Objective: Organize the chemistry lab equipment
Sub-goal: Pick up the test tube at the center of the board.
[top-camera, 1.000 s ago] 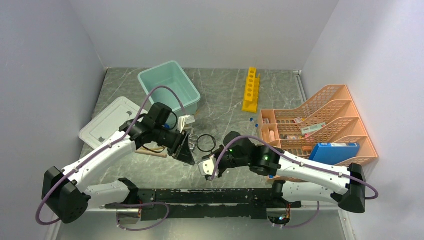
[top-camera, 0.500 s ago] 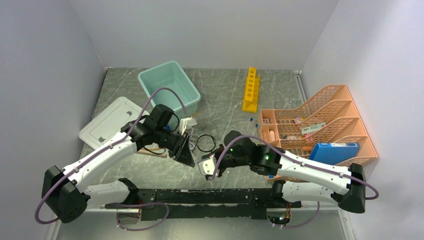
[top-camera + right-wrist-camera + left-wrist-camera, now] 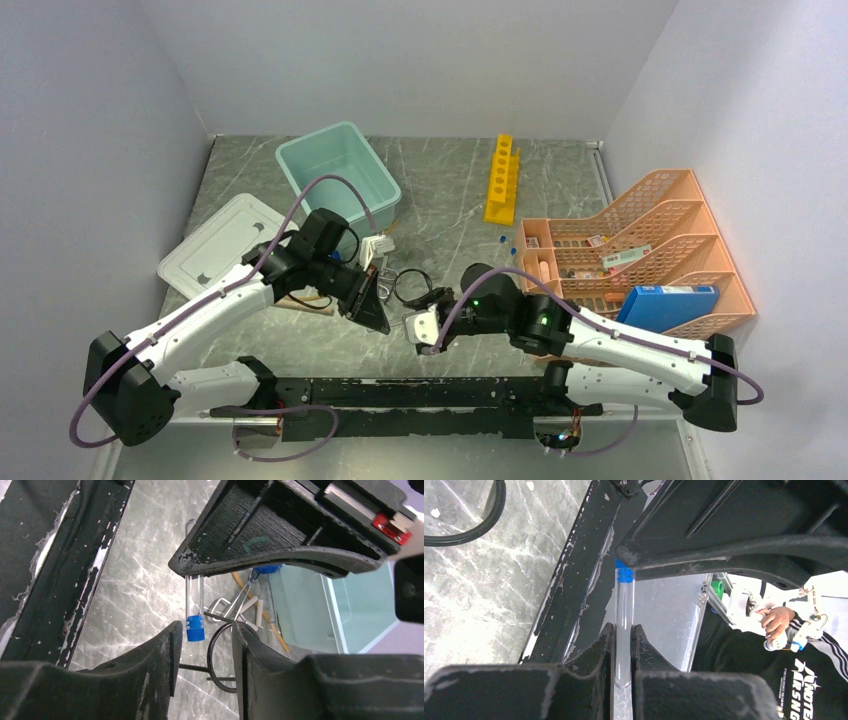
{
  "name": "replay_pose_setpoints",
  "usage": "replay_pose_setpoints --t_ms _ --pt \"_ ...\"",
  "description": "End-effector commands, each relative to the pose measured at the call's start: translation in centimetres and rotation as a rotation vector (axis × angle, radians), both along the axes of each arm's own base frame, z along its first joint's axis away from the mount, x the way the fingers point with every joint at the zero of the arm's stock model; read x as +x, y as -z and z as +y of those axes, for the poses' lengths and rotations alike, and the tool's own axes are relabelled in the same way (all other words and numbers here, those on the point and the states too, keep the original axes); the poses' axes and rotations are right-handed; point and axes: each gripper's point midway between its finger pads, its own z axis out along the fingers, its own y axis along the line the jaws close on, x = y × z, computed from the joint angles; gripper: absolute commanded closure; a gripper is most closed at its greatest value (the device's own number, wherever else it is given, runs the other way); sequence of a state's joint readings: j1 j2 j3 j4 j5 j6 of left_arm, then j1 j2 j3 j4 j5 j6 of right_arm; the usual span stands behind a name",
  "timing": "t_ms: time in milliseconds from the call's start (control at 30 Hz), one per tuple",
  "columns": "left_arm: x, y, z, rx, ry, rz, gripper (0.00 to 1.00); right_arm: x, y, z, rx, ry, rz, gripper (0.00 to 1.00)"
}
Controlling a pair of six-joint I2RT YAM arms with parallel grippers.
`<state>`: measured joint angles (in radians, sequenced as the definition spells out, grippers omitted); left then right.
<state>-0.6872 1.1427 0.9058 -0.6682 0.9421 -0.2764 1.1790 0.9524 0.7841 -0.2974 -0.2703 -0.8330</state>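
Way out past both sets of jaws: yellow plastic test-tube rack with holes, probably light and stiff, easy to knock over. Just beyond the right gripper, spread apart and holding nothing: black wire ring stand, rigid, best grabbed by the straight rod. Pinched in the left gripper, near the closed bottom end: small clear tube with a blue cap, cap end between the right jaws, seemingly touching neither. Feather-light, slick, probably crackable, so go easy on the squeeze and grab mid-body rather than the rounded tip
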Motion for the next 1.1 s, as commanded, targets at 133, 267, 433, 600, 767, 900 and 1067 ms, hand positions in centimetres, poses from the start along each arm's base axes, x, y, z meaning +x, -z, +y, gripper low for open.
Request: replay_pose_setpoints --t_ms 133,267,433,600,767,900,1067 --pt "2.7 -1.1 -0.5 -0.004 -0.093 -0.165 0.95 0.5 -1.3 -0.6 0.145 0.206 0.211 0.51" --pt "4.3 -1.0 -0.6 -0.008 -0.171 -0.245 0.95 0.2 -1.3 -0.4 0.256 0.293 0.384 0.49" --pt "5.3 -1.9 -0.8 -0.065 -0.218 -0.330 0.95 1.3 -1.2 -0.5 0.370 0.455 0.577 0.44" --pt "5.0 -3.1 -1.0 -0.146 -0.209 -0.378 0.95 1.9 -2.2 -0.4 0.451 0.524 0.747 0.41" --pt "4.8 -4.4 -1.1 -0.209 -0.213 -0.407 0.95 3.4 -2.7 -0.9 0.500 0.570 0.932 0.37" --pt "4.5 -6.0 -1.5 -0.283 -0.210 -0.425 0.95 4.2 -3.8 -1.4 0.531 0.504 1.089 0.37" --pt "4.1 -6.2 -1.8 -0.323 -0.194 -0.408 0.95 2.6 -5.8 -1.6 0.580 0.342 1.165 0.37"
